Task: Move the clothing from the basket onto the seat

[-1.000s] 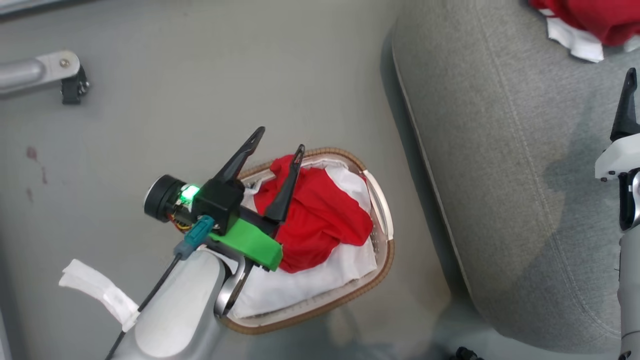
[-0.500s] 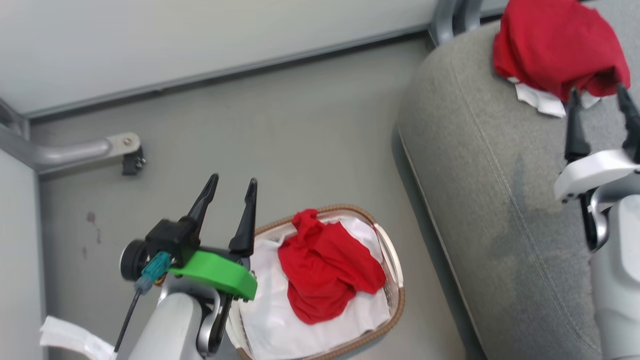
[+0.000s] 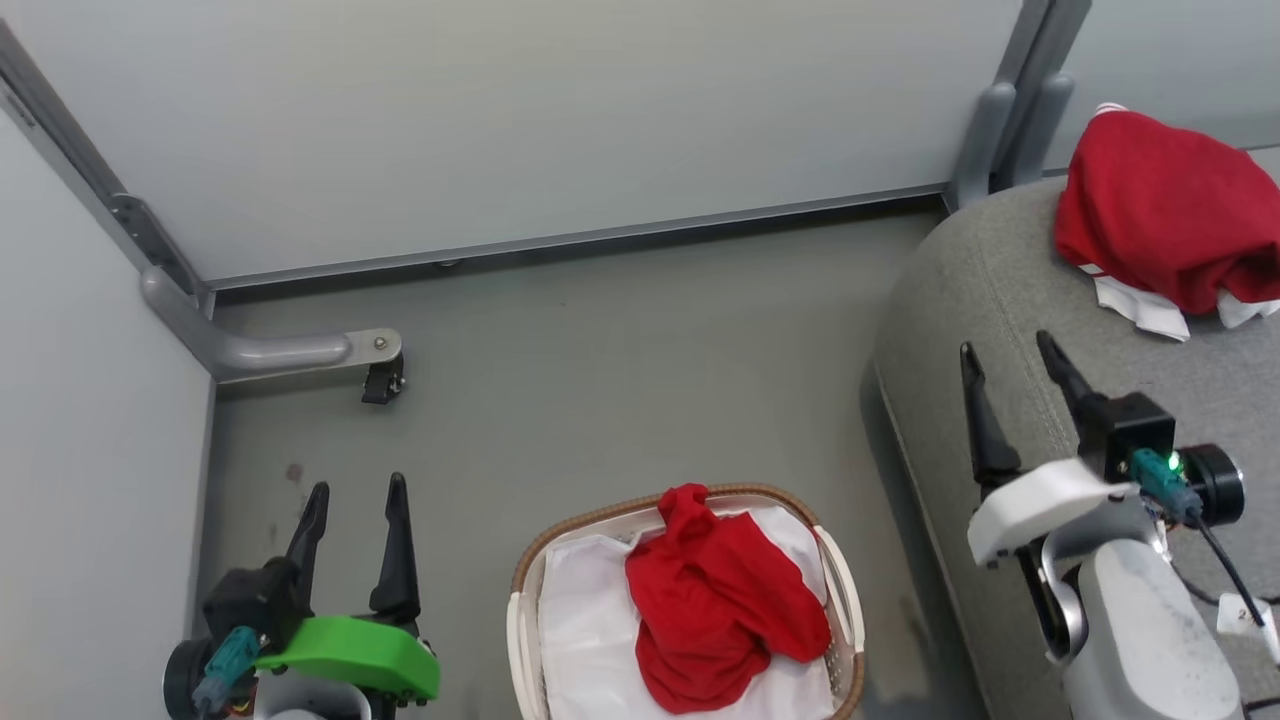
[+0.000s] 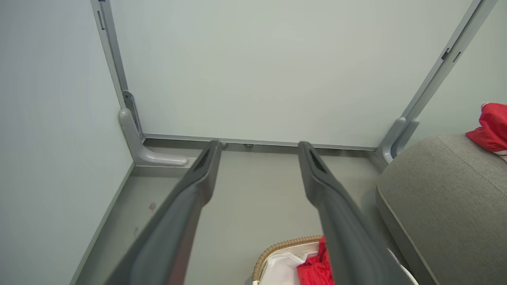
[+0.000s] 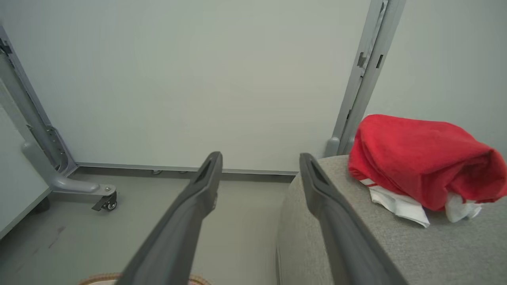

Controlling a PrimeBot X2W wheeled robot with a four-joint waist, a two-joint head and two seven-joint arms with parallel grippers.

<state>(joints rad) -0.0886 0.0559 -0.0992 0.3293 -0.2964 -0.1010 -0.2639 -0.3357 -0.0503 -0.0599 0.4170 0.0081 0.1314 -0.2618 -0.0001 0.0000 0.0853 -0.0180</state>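
Head view: a red garment [image 3: 715, 600] lies in the basket [image 3: 590, 515] on a white liner [image 3: 580, 640]. A second garment [image 3: 1160, 205] rests on the seat [image 3: 1000, 290], right of the basket. Left claw [image 3: 358, 483] and right claw [image 3: 1005, 343], either side of the basket, gape wide, empty. Left wrist view: basket below. Right wrist view: seat beyond the basket. I judge no pick begins: both claws rise and draw back, away from the fabric.

A staged lab bay: pale partition panels [image 3: 560, 120] on a castor foot [image 3: 300, 352] beside the grey seat [image 3: 1000, 290].
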